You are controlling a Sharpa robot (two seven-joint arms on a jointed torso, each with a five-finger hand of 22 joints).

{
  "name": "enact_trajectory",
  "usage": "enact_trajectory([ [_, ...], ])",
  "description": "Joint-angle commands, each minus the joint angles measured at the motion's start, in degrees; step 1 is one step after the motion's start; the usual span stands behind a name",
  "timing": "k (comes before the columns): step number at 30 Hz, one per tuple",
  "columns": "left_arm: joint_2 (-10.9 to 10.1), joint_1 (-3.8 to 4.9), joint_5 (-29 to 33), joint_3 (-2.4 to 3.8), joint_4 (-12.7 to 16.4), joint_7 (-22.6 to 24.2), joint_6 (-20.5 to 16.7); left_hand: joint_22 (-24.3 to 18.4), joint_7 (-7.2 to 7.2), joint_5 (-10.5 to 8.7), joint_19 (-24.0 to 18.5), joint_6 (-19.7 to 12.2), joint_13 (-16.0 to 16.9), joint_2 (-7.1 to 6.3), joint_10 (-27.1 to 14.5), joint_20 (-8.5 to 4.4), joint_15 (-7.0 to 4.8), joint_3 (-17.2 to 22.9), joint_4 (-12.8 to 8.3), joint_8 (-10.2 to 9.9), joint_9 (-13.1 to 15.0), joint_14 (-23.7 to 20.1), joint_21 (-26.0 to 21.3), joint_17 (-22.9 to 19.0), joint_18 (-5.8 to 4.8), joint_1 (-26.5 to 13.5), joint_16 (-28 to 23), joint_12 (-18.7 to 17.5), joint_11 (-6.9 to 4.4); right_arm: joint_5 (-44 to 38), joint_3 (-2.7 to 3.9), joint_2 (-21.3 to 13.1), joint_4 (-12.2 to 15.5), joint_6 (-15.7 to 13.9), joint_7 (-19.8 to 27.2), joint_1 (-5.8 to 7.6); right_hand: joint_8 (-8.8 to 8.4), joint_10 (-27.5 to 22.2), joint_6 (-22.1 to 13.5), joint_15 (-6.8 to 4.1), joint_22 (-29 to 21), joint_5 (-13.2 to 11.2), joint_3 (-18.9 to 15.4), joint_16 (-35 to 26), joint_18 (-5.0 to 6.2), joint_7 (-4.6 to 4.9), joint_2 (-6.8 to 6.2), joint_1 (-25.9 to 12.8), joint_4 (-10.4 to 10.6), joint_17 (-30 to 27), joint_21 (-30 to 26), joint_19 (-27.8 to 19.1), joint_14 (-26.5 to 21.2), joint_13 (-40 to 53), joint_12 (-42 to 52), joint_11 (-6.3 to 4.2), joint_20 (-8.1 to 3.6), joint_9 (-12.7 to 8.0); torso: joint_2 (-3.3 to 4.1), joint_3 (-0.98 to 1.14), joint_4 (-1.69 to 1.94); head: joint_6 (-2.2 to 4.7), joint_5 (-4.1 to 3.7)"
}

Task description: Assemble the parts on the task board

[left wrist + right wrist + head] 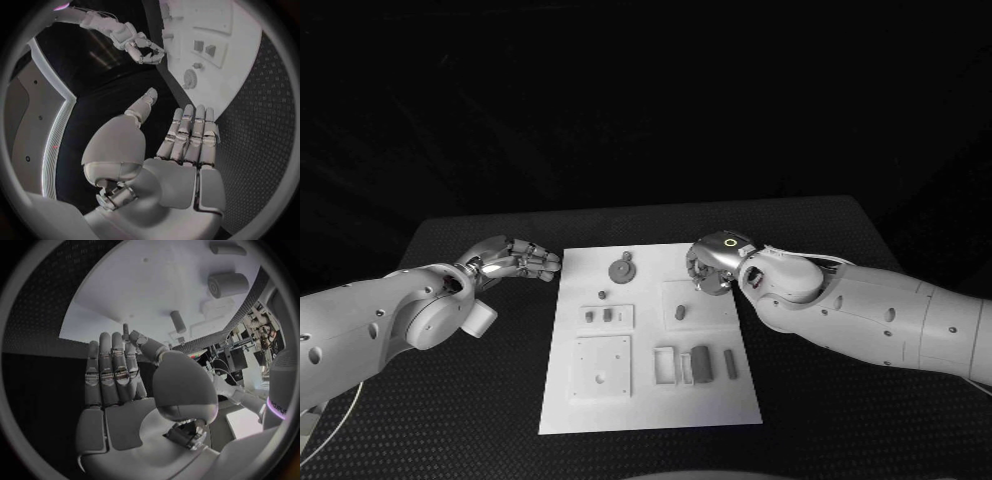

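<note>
The white task board (653,400) lies in the middle of the black table. On it are grey parts: a round toothed piece (623,268), a small peg (602,295), a short cylinder (679,312), and several blocks at its near right (697,364). My left hand (516,260) hovers open just left of the board's far corner, its fingers (190,132) straight and together, holding nothing. My right hand (714,264) hangs over the board's far right part, near the short cylinder (178,321), with its index finger bent towards the thumb and a small peg between their tips.
A square plate with holes (603,365) and a smaller fixture with two slots (602,316) sit on the board's left half. Bare black table (473,400) surrounds the board on all sides. The right hand (140,46) also appears beyond the board's far edge (164,75).
</note>
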Motion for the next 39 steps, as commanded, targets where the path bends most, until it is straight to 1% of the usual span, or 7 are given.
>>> enact_trajectory([
  [1, 0.15, 0.02, -0.12, 0.04, -0.14, 0.55, 0.82, -0.07, 1.49, -0.28, -0.13, -0.47, -0.09, 0.23, -0.21, 0.29, 0.17, -0.16, -0.03, 0.19, 0.09, -0.2, 0.33, 0.09, 0.42, -0.29, -0.3, 0.17, 0.08, 1.82, 0.08, -0.05, 0.14, 1.61, -0.19, 0.1, 0.32, 0.71, 0.33, 0.14, 0.27, 0.15, 0.05, 0.16, 1.04, -0.07, 0.08, 0.28, 0.02, 0.07, -0.34, 0.48, 0.33, 0.02, 0.16, -0.22, 0.08, 0.1, 0.01, 0.0, -0.01, 0.01, -0.04],
  [7, 0.23, 0.02, -0.11, 0.04, -0.35, 0.5, 0.9, -0.1, 1.49, -0.28, -0.13, -0.48, -0.11, 0.24, -0.21, 0.3, 0.17, -0.17, -0.03, 0.2, 0.1, -0.2, 0.33, 0.09, 0.42, -0.3, -0.3, 0.17, 0.08, 3.75, 0.31, -0.39, 0.53, 2.17, 0.05, 0.2, 0.26, 0.65, 0.25, 0.16, 0.27, 0.14, 0.04, 0.07, 1.04, -0.03, 0.18, 0.16, 0.02, 0.11, -0.42, 0.45, 0.3, 0.1, 0.1, -0.19, 0.13, 0.18, 0.02, 0.01, 0.0, -0.01, -0.04],
  [18, 0.27, 0.02, -0.11, 0.04, -0.31, 0.51, 0.84, -0.13, 1.5, -0.28, -0.14, -0.5, -0.13, 0.24, -0.22, 0.3, 0.18, -0.18, -0.02, 0.2, 0.1, -0.21, 0.33, 0.1, 0.42, -0.31, -0.32, 0.17, 0.08, 6.09, 2.43, -1.48, 4.35, 1.6, 0.43, 0.57, 0.2, 0.58, 0.16, 0.19, 0.26, 0.14, 0.04, -0.03, 1.05, 0.01, 0.31, 0.04, 0.01, 0.15, -0.47, 0.42, 0.28, 0.19, 0.03, -0.15, 0.16, 0.28, -0.02, -0.02, -0.07, 0.08, 0.17],
  [24, 0.29, 0.02, -0.1, 0.04, -0.27, 0.6, 0.7, -0.14, 1.5, -0.28, -0.14, -0.5, -0.14, 0.25, -0.22, 0.3, 0.18, -0.18, -0.02, 0.21, 0.1, -0.21, 0.33, 0.11, 0.42, -0.32, -0.33, 0.17, 0.09, 6.57, 3.21, -1.45, 7.09, 1.65, 0.56, 0.77, 0.18, 0.56, 0.14, 0.2, 0.26, 0.14, 0.05, -0.07, 1.06, 0.02, 0.34, 0.02, 0.0, 0.17, -0.49, 0.41, 0.27, 0.23, 0.0, -0.15, 0.17, 0.32, -0.03, -0.07, -0.04, 0.23, 0.41],
  [28, 0.35, 0.03, -0.08, 0.04, -0.25, 0.66, 0.54, -0.15, 1.5, -0.28, -0.14, -0.5, -0.14, 0.26, -0.21, 0.3, 0.18, -0.18, -0.02, 0.22, 0.1, -0.21, 0.34, 0.11, 0.42, -0.32, -0.33, 0.17, 0.08, 7.13, 3.27, -0.46, 8.31, 2.06, 0.85, 0.76, 0.16, 0.54, 0.11, 0.21, 0.26, 0.14, 0.05, -0.1, 1.06, 0.03, 0.37, 0.0, 0.0, 0.18, -0.5, 0.39, 0.26, 0.25, -0.02, -0.14, 0.18, 0.35, -0.02, -0.11, 0.01, 0.43, 0.81],
  [32, 0.29, 0.04, -0.05, 0.04, -0.1, 0.64, 0.25, -0.17, 1.5, -0.28, -0.14, -0.5, -0.15, 0.26, -0.21, 0.3, 0.18, -0.18, -0.02, 0.22, 0.11, -0.2, 0.34, 0.12, 0.42, -0.31, -0.33, 0.18, 0.08, 7.57, 3.27, 1.03, 9.7, 2.85, 1.11, 0.74, 0.13, 0.49, 0.06, 0.22, 0.25, 0.14, 0.06, -0.15, 1.06, 0.05, 0.43, -0.03, 0.0, 0.2, -0.53, 0.35, 0.23, 0.29, -0.06, -0.12, 0.19, 0.4, 0.02, -0.02, 0.0, 0.43, 1.15],
  [39, 0.27, 0.07, 0.09, 0.05, 0.22, 0.6, -0.25, -0.19, 1.49, -0.28, -0.15, -0.49, -0.16, 0.2, -0.19, 0.29, 0.17, -0.18, -0.06, 0.24, 0.12, -0.19, 0.34, 0.13, 0.43, -0.27, -0.33, 0.18, 0.08, 7.61, 3.08, 4.25, 11.59, 4.27, 1.53, 0.74, 0.05, 0.37, -0.07, 0.27, 0.24, 0.14, 0.05, -0.29, 1.06, 0.1, 0.57, -0.13, -0.02, 0.23, -0.58, 0.23, 0.14, 0.38, -0.17, -0.06, 0.23, 0.5, 0.01, -0.12, -0.02, 0.68, 1.88],
])
